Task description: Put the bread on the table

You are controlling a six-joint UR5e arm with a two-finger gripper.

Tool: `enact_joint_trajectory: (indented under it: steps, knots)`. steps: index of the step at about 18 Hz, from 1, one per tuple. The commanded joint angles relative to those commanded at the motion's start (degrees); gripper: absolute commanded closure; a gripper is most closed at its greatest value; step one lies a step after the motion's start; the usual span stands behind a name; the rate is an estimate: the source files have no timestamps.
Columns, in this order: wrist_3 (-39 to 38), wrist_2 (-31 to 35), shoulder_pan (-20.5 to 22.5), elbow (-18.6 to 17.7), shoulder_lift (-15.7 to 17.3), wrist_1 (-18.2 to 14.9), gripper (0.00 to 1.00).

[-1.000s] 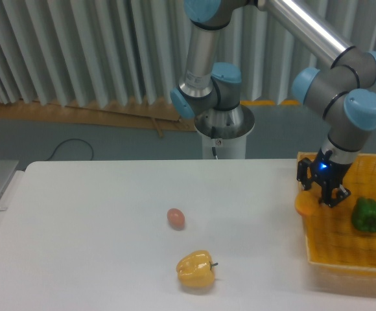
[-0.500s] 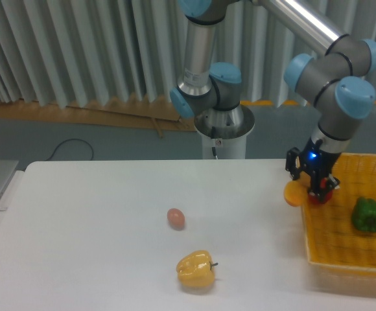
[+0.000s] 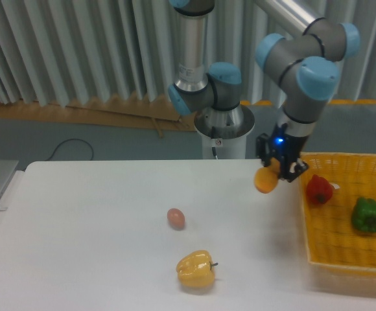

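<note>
The bread [image 3: 265, 181] is hanging in the air above the counter [image 3: 97, 240], near its far right corner and just left of the yellow woven basket [image 3: 343, 259]; only its rounded orange end is showing, pointing toward the camera. The gripper [image 3: 280, 166] is reaching down from above, its dark fingers [image 3: 290, 170] clenching the bread from both sides, with a blue light glowing on the wrist. The basket is sitting at the counter's right edge, holding a red pepper [image 3: 318, 189] near its left wall and a green pepper [image 3: 367, 216] further right. Well apart, near the counter's middle, a small brown egg [image 3: 176, 218] is lying, and a yellow bell pepper [image 3: 196, 269] is resting closer to the near edge.
</note>
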Motion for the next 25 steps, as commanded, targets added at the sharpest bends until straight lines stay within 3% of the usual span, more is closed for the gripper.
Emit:
enact_joint_trajectory:
  steps: [3, 9, 15, 20, 23, 25]
  knots:
    - [-5.01, -0.79, -3.34, 0.7, -1.22, 1.4, 0.59]
    - [-9.86, 0.0, -7.3, 0.53, -4.13, 8.17, 0.59]
    - [-9.34, 3.32, -7.57, -0.26, -6.41, 13.09, 0.58]
    - [-5.03, 4.57, -7.13, -2.29, -9.39, 13.71, 0.58]
    - [-2.24, 5.7, -7.3, -3.24, -10.72, 17.91, 0.58]
    - [-1.78, 7.98, -7.83, -3.34, -11.16, 18.02, 0.58]
